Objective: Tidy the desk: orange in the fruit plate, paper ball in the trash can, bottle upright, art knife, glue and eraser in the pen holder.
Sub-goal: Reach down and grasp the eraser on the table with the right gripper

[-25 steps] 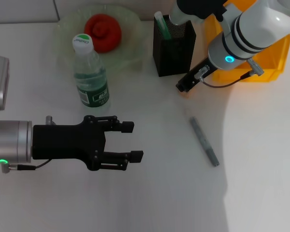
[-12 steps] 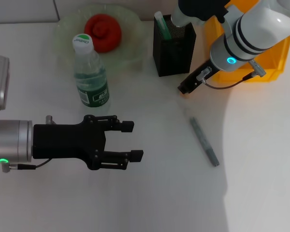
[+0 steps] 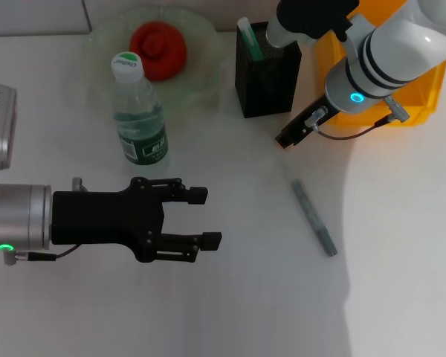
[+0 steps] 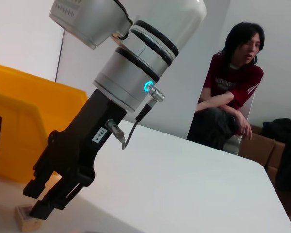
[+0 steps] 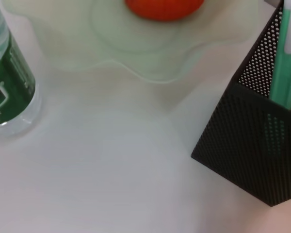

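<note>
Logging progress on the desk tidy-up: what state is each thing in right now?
orange: in the fruit plate
bottle: upright, capped
pen holder: upright, green item inside
eraser: on the table, under the right gripper
art knife: flat on the table
left gripper: open, empty

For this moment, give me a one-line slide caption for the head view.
Right gripper hovers low beside the pen holder; left gripper waits open; orange plated, bottle upright.
</note>
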You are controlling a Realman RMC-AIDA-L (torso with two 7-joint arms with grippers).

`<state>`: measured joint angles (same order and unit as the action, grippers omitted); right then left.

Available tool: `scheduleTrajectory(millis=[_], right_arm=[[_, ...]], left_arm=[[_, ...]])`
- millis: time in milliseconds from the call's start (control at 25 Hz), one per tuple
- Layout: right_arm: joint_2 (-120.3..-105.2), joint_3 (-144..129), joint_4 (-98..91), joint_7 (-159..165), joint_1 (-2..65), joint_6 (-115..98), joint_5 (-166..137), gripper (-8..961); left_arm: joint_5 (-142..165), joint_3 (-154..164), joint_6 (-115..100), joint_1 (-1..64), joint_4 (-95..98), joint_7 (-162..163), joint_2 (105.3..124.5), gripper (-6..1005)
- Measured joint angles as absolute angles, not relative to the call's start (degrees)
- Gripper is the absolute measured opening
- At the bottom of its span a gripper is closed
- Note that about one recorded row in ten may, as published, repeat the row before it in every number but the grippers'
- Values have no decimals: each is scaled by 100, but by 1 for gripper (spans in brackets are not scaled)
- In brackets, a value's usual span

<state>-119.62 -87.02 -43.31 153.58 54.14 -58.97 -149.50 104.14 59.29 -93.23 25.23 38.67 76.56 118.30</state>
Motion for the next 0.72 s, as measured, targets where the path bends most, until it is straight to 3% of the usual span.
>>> scheduleTrajectory(millis=[640,720], right_arm=[[-11977,-8997,-4104,15355,5498,-5616,-14956,463],[-11978,-8997,-4052,15355,5505,-5567,-14956,513]], left_arm=[[10396,5939,-9343,2501,3867,7662,11836,783],[10396,5941,-9343,2505,3867,7666,11838,783]])
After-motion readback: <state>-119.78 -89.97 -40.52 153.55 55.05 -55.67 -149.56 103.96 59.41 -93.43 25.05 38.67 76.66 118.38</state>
